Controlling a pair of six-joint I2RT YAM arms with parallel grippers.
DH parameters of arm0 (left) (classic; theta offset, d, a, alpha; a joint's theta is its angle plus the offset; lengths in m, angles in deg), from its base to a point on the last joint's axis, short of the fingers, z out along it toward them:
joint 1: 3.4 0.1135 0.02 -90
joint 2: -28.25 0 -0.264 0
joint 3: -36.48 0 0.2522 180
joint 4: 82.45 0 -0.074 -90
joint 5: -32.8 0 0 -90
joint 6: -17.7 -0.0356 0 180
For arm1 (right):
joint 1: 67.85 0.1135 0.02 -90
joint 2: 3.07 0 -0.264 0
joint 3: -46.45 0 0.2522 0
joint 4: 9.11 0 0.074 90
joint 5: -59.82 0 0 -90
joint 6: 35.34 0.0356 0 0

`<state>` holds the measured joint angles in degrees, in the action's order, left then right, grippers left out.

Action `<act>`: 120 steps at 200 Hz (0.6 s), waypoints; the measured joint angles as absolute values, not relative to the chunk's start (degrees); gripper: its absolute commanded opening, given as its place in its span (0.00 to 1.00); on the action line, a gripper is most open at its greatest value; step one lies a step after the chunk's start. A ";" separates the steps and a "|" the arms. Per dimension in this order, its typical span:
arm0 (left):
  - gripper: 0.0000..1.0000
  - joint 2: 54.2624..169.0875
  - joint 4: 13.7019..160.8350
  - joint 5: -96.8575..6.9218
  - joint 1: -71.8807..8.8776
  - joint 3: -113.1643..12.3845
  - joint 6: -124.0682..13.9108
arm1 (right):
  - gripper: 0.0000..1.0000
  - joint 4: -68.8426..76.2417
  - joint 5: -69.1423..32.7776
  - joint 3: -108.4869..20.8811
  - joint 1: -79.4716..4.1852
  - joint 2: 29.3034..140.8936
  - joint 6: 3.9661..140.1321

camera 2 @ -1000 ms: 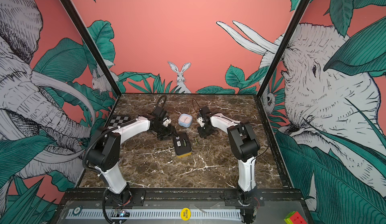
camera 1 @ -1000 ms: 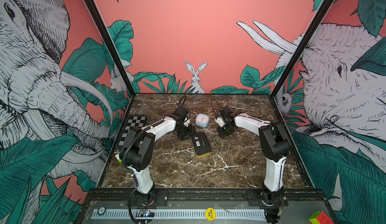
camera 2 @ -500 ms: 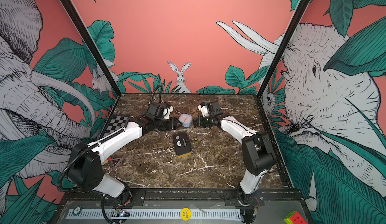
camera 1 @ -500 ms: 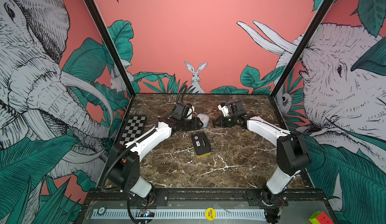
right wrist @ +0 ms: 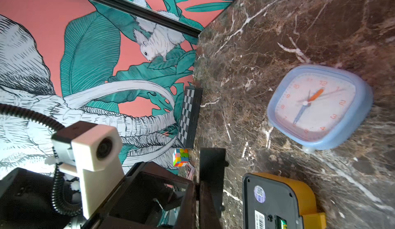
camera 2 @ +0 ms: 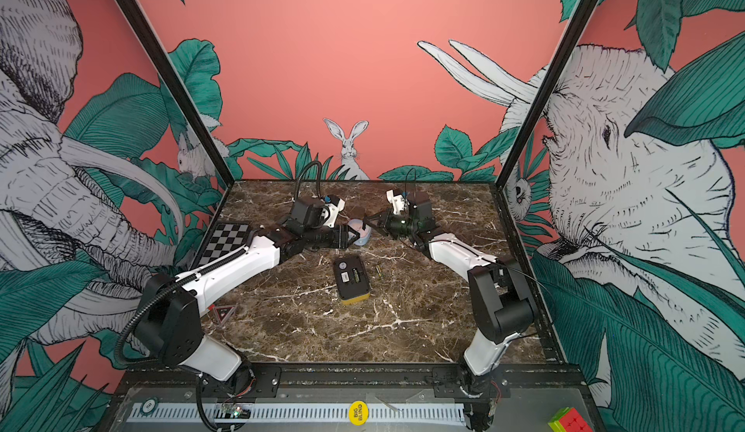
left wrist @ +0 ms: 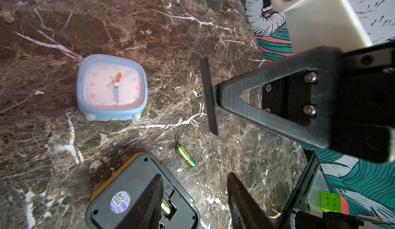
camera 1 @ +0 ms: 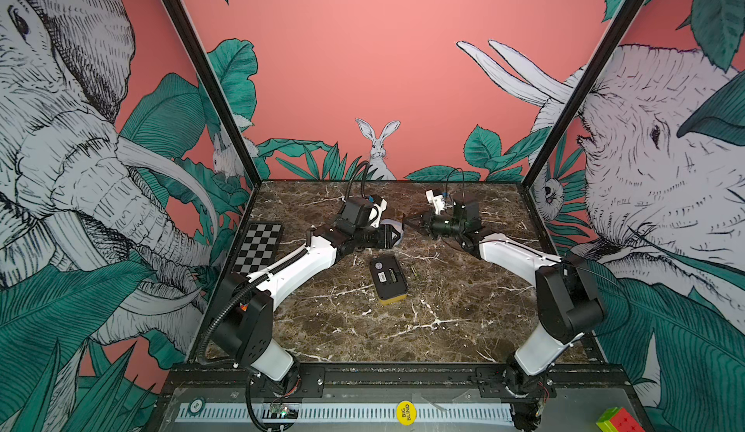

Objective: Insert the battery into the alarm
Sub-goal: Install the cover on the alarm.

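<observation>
Front rail, off the marble worktop (camera 1: pixel 443 329): a yellow BIG BLIND chip (camera 1: pixel 405 412) is seen mid-rail and a Rubik's cube (camera 1: pixel 614 422) at the right-arm corner.

Further in, the yellow alarm (camera 1: pixel 388 279) is laid face down on the worktop, black back up. It is nearer than both grippers and below them. The battery bay is open, and one green cell (left wrist: pixel 166 208) is seen seated in it in the left wrist view.

The loose battery (camera 1: pixel 414 271) is laid flat on the marble just beside the alarm, on the right gripper's side, not touching it. It is held by neither gripper.

The left gripper (camera 1: pixel 399 234) is held above the worktop and pointed at the right one. Its jaws are parted to a middling gap with nothing between them. In its wrist view the alarm is partly covered by one of the fingers (left wrist: pixel 147 200).

The right gripper (camera 1: pixel 407 220) is pointed back at it, tips near but apart. Its jaws are closed flat together and nothing is seen gripped.

The blue alarm clock (left wrist: pixel 112 88) is set just beyond the gripper tips and is partly hidden by the left gripper in both top views.

The checkerboard (camera 1: pixel 258 248) is laid at the worktop edge, well outboard of the left gripper.
</observation>
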<state>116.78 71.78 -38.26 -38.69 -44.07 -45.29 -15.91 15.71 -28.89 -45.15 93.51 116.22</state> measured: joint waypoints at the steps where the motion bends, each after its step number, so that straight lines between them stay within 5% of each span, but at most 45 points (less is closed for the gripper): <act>1: 0.49 116.76 71.78 -38.28 -38.71 -44.07 -45.34 | 0.00 -16.08 15.69 -28.83 -45.15 93.51 116.36; 120: 0.45 120.86 73.00 -41.82 -42.12 -48.42 -51.94 | 0.00 -18.88 12.06 -25.16 -44.62 90.71 124.18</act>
<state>120.86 73.00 -41.82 -42.12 -48.42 -51.94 -18.88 12.06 -25.16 -44.62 90.71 124.18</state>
